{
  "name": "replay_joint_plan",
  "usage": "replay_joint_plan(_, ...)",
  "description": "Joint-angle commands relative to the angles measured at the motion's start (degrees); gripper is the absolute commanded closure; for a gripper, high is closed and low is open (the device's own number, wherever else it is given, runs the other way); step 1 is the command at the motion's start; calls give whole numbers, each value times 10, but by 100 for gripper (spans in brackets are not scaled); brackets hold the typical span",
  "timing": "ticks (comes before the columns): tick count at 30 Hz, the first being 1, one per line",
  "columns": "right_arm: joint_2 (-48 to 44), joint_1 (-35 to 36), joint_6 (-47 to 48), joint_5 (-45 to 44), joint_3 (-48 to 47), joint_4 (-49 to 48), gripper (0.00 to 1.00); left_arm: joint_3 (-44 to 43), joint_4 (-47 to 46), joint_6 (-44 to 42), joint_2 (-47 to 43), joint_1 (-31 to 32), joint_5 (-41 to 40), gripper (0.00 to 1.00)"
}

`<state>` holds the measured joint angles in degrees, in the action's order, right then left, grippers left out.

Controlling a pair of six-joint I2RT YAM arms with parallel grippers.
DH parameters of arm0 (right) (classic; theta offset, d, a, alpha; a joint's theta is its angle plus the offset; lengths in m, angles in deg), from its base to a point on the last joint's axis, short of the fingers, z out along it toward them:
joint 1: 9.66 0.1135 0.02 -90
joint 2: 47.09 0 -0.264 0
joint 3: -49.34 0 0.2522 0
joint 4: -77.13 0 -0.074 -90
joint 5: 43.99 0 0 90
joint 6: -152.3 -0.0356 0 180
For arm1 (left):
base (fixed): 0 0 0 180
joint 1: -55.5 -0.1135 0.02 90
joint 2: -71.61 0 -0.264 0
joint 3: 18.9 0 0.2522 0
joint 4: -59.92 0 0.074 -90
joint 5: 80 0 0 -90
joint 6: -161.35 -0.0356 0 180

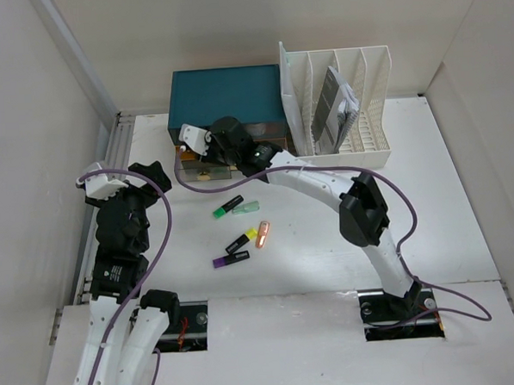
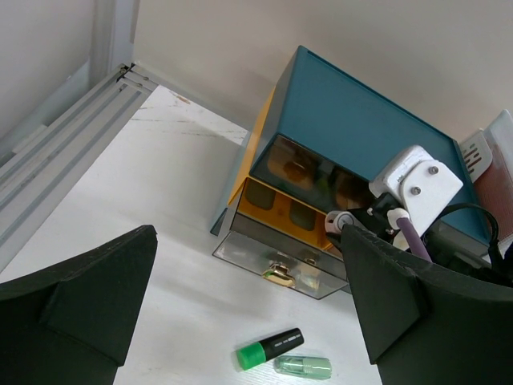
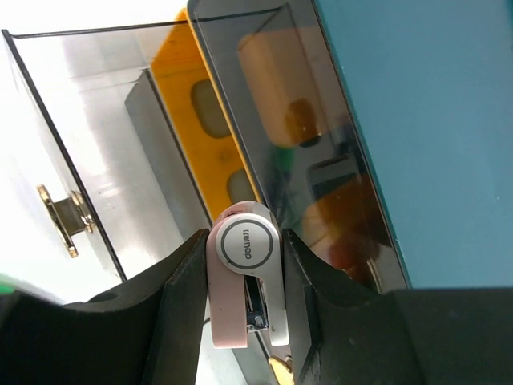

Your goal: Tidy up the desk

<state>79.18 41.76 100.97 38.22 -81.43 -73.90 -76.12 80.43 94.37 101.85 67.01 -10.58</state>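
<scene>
1. The desk point(image 1: 447, 200) is the big white tabletop with white walls around it. Both my arms are bolted at its near edge.
2. My left gripper point(image 2: 248, 233) is released, with the fingers spread wide and nothing between them. It hangs over the left side of the desk, pointing toward the back corner.
3. My right gripper point(image 3: 244, 241) is clamped on a little pink-and-white gadget point(image 3: 232, 305) with a round logo end. Honestly can't tell what it is. Both fingers press its sides.
4. That arm reaches across to the teal drawer box point(image 1: 226, 91), which sits against the back wall. The gripper is right at the front of the box.
5. The bottom clear drawer point(image 2: 276, 269) is pulled out, the one with the small brass handle point(image 2: 276, 275). The orange drawer point(image 2: 280, 210) above it sticks out a bit too.
6. A white file rack point(image 1: 371, 74) stands just to the right of the box and touches it. Some grey-and-white stuff point(image 1: 334, 106) leans in one slot, too small to identify.
7. There are loose bits in the middle of the desk:
   - a green highlighter point(image 1: 228, 208) with a pale green see-through item beside it
   - a small orange item point(image 1: 263, 234)
   - a yellow highlighter point(image 1: 241, 242)
   - a purple highlighter point(image 1: 230, 259), nearest to me
</scene>
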Motion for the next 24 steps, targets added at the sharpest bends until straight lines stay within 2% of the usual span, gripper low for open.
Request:
replay_joint_plan(1,3,3,-13,18,-43,-5,64,6,-17,-2,-1,-1,-3,3)
replay_joint_plan(2,8,3,-20,18,-48,2,55,6,-17,-2,-1,-1,-3,3)
replay_joint_plan(6,8,3,-35,42,-54,15,36,6,-17,-2,-1,-1,-3,3)
replay_joint_plan(12,-21,3,-63,87,-59,42,33,6,-17,-2,-1,-1,-3,3)
replay_joint_plan(14,-34,3,-63,113,-43,42,45,6,-17,-2,-1,-1,-3,3)
replay_joint_plan(15,-42,3,-69,130,-28,42,57,6,-17,-2,-1,-1,-3,3)
replay_joint_plan(16,-47,3,-69,152,-28,51,75,6,-17,-2,-1,-1,-3,3)
replay_joint_plan(19,-47,3,-51,243,-28,103,98,6,-17,-2,-1,-1,-3,3)
replay_joint_plan(20,-47,3,-42,281,-28,119,100,6,-17,-2,-1,-1,-3,3)
replay_joint_plan(24,-36,3,-27,330,-28,154,100,6,-17,-2,-1,-1,-3,3)
